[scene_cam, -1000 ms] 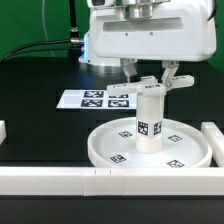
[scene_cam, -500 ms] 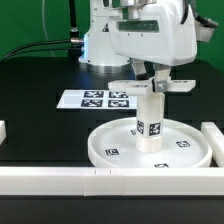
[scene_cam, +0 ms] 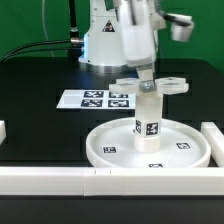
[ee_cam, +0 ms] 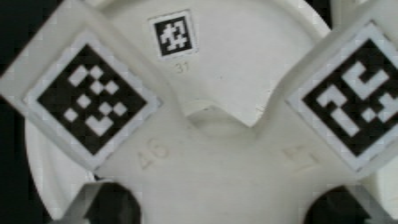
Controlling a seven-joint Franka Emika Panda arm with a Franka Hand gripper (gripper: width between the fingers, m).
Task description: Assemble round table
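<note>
Exterior view, left to right: marker board [scene_cam: 100,98] flat on the black table, carrying four square tags. Rimmed disc [scene_cam: 96,148] near the front white bar [scene_cam: 50,180], with tags on its floor. Short cylinder [scene_cam: 149,125] upright on the disc's hub, two tags on its side. Cross-shaped piece [scene_cam: 170,86] level on the cylinder's top. My gripper [scene_cam: 147,73] appears clamped on that piece.

Wrist view: my fingertips [ee_cam: 103,202] flank the cross. Small characters sit under one tag [ee_cam: 173,33], reading "31".
</note>
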